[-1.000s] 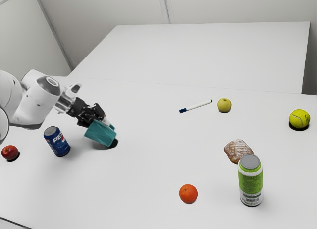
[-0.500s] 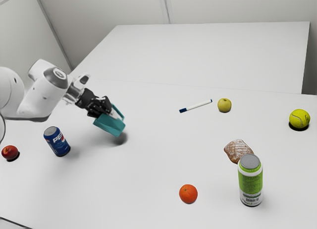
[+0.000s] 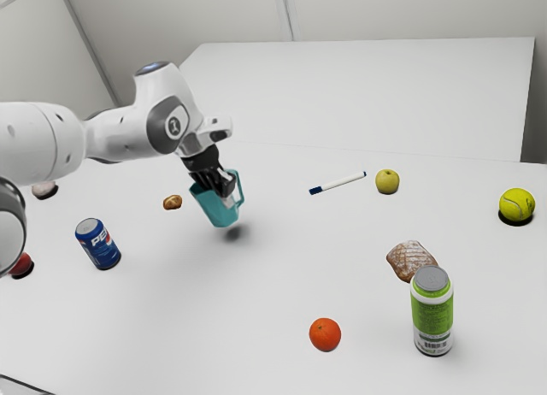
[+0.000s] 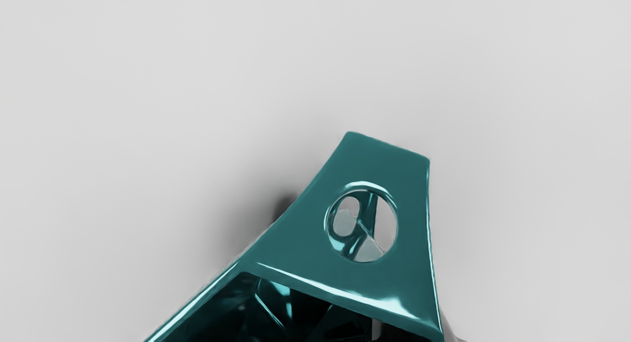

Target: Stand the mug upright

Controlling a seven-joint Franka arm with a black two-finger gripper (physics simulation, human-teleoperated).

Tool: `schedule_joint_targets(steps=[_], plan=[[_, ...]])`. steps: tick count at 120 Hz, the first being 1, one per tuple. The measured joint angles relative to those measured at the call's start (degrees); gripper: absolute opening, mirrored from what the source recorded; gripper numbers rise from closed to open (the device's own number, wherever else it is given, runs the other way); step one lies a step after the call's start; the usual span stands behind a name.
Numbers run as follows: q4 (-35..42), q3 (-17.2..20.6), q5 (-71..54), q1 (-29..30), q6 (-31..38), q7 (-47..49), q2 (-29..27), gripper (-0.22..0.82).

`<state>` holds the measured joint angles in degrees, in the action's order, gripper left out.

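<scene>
The black gripper (image 3: 224, 190) points down at the mug's upper part in the exterior view, shut on the teal mug (image 3: 219, 210). The mug hangs just over the table, its shadow under it. It leans somewhat, with its mouth up toward the exterior view's upper left and its handle on the exterior view's right. In the wrist view the teal mug (image 4: 296, 253) shows its glossy rim, part of its dark inside and a flared part with a round hole.
A Pepsi can (image 3: 98, 244) stands nearby, with a small brown item (image 3: 173, 202) behind it. Farther toward the exterior view's right are a marker (image 3: 338, 183), a yellow apple (image 3: 387, 181), an orange (image 3: 325, 334), bread (image 3: 410, 260), a green can (image 3: 432, 314) and a tennis ball (image 3: 516, 205).
My hand has carried the mug toward the exterior view's right and swung to point more steeply down. The mug, earlier tipped far over, now stands closer to upright. The small brown item has come into view.
</scene>
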<state>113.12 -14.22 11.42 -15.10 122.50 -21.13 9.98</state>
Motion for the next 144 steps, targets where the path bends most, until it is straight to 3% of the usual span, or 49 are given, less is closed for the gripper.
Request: schedule_joint_targets(steps=[40,64,95,113,144], plan=[[4.65,1.11,-7.79,-1.22,4.67,6.59,0.33,-0.16],[5.30,1.47,-8.45,-1.41,6.70,8.93,0.27,0.02],[5.13,1.77,-8.58,-1.39,7.27,10.88,-0.54,0.34],[4.64,2.34,-8.55,-1.31,6.84,11.71,-2.63,0.46],[-10.14,4.94,-5.92,5.21,-5.65,12.88,0.05,0.56]])
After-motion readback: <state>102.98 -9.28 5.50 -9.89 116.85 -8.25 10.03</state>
